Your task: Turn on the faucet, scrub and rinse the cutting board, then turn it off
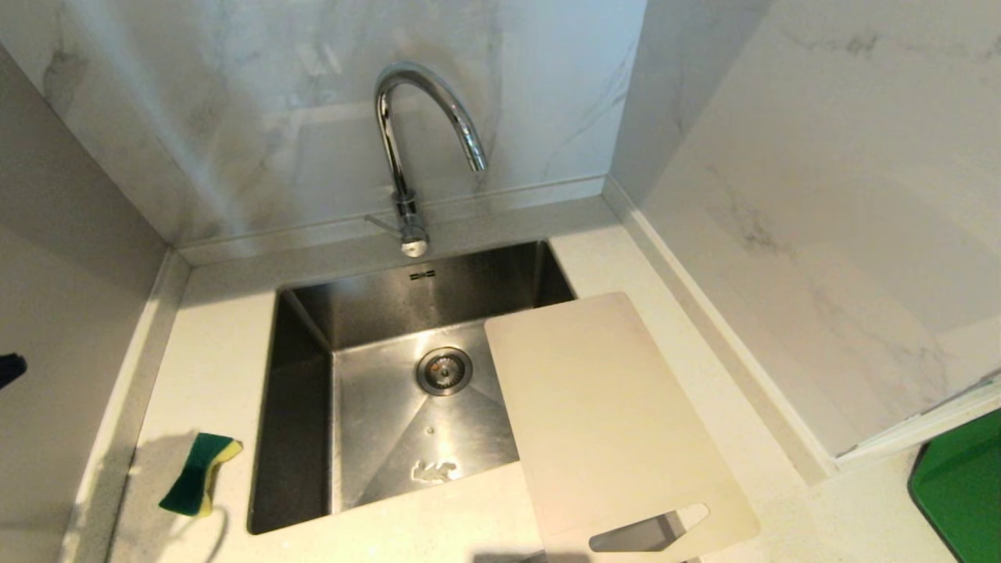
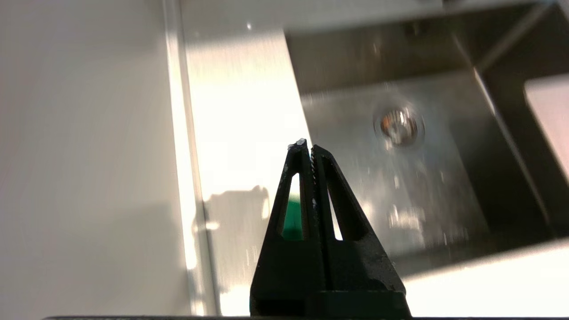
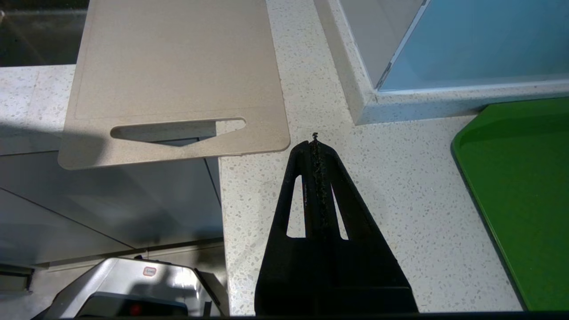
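The chrome gooseneck faucet (image 1: 407,156) stands behind the steel sink (image 1: 301,407), its thin lever (image 1: 382,224) pointing left; no water runs from it. The cream cutting board (image 1: 602,414) lies flat over the sink's right side and the counter, slot handle toward the front edge. My left gripper (image 2: 310,146) is shut and empty, hovering above the counter left of the sink (image 2: 346,66), with the board (image 2: 549,115) far across the basin. My right gripper (image 3: 315,141) is shut and empty above the counter, just right of the board's (image 3: 178,66) handle corner.
A green-and-yellow sponge (image 1: 199,473) lies on the counter left of the sink; its green (image 2: 292,218) shows behind my left fingers. A green tray (image 1: 958,493) sits at the far right. Walls close in behind the sink and on both sides. The board's handle end overhangs the counter's front edge.
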